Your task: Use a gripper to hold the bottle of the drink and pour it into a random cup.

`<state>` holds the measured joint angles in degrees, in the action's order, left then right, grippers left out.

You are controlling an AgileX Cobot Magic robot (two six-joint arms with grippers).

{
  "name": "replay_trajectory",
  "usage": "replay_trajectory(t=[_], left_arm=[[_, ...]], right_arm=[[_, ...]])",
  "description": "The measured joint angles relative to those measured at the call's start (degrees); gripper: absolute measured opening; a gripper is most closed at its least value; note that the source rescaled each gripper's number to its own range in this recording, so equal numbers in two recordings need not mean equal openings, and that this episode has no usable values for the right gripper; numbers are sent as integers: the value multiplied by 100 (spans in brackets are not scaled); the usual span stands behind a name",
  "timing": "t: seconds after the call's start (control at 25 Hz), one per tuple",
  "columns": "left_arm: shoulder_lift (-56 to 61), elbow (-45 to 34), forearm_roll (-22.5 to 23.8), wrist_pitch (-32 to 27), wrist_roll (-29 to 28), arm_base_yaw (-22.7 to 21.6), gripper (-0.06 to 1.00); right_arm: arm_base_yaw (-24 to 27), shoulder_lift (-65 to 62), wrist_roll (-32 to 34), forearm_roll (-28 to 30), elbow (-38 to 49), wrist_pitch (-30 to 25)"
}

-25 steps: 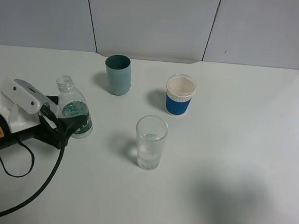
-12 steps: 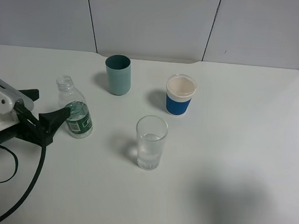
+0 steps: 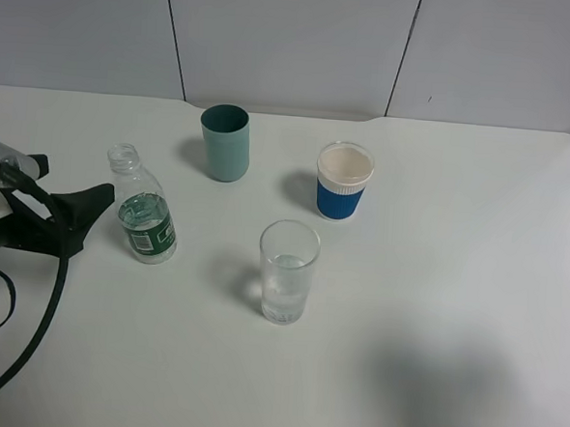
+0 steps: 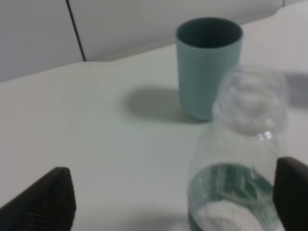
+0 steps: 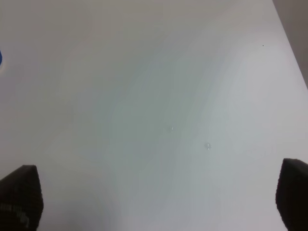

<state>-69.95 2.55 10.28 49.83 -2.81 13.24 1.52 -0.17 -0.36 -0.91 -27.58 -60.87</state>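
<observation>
We see the bottle of the drink (image 3: pixel 143 205) standing upright on the white table (image 3: pixel 455 282), capless, with clear liquid low in its body behind the dark green label. Nothing touches it. To its right and a little nearer the front edge stands the cup (image 3: pixel 287 272), a clear tumbler with some liquid in the bottom. Behind the bottle sits the teal cup (image 3: pixel 224 142), and further right the white cup with blue sleeve (image 3: pixel 344 181).

The left gripper (image 3: pixel 65 195) lies at the table's left edge, its jaws spread apart and holding nothing — the nearer fingertip stops just short of the bottle. From the right wrist view we see the right gripper (image 5: pixel 159 199) with its dark tips set wide apart over bare table.
</observation>
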Motion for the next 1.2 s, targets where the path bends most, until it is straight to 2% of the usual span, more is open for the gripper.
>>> replay_trajectory(t=[0.24,0.4,0.68,1.2], left_arm=[[929,561,-7,-1419,-138,0,65],[1527,1041,-9,-2608,-198,0,65],[2261,2223,-9,-4983,-215,0,65],[2927,4365,44,-9577,-216,0,65]], right_arm=[[0,0,0,0,0,0],[0,0,0,0,0,0],[0,0,0,0,0,0],[0,0,0,0,0,0]])
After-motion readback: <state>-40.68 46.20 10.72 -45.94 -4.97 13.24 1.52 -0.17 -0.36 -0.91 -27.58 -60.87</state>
